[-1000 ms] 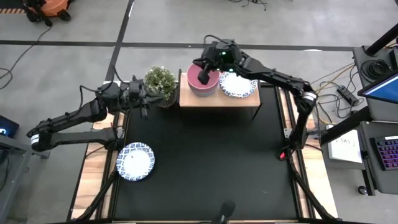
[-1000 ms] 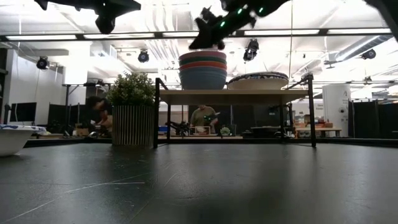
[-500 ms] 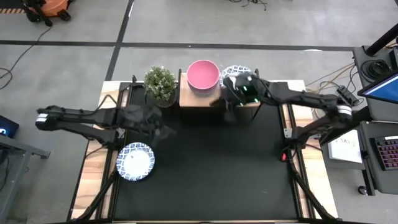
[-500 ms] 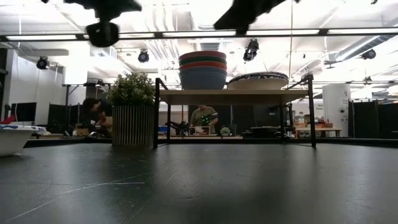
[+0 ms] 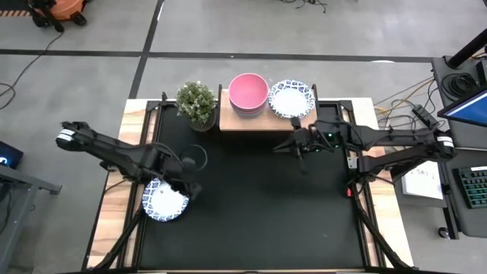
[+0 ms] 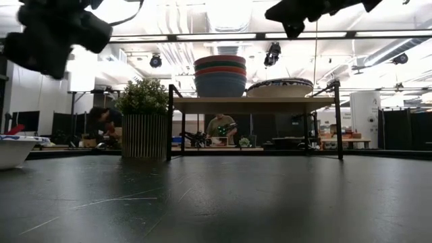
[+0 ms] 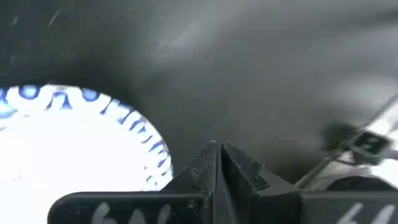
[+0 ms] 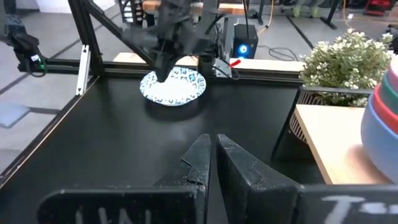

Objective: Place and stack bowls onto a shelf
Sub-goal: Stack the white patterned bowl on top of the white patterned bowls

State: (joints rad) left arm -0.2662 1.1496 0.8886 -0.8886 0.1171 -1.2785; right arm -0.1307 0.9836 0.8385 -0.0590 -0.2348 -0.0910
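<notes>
A stack of bowls with a pink one on top [image 5: 248, 93] stands on the left part of the light-wood shelf [image 5: 262, 122]; the low view shows it as red, green and blue layers [image 6: 220, 74]. A white bowl with a blue-patterned rim [image 5: 291, 97] sits on the shelf to the right of the stack. Another such bowl [image 5: 163, 200] rests on the table at the near left and shows in the left wrist view [image 7: 74, 143]. My left gripper [image 5: 190, 189] is shut and hovers by that bowl's right rim. My right gripper [image 5: 299, 148] is shut and empty, over the table just near of the shelf.
A small potted plant [image 5: 196, 103] stands just left of the shelf. The black tabletop [image 5: 259, 205] lies between the two arms. Wooden borders [image 5: 114, 221] run along the table's sides. A person [image 6: 219, 128] shows in the room behind the shelf.
My right gripper has left the pink bowl on top of the stack and drawn back off the shelf toward the near right. My left gripper has swung from beside the plant toward the near edge, to the white bowl on the table.
</notes>
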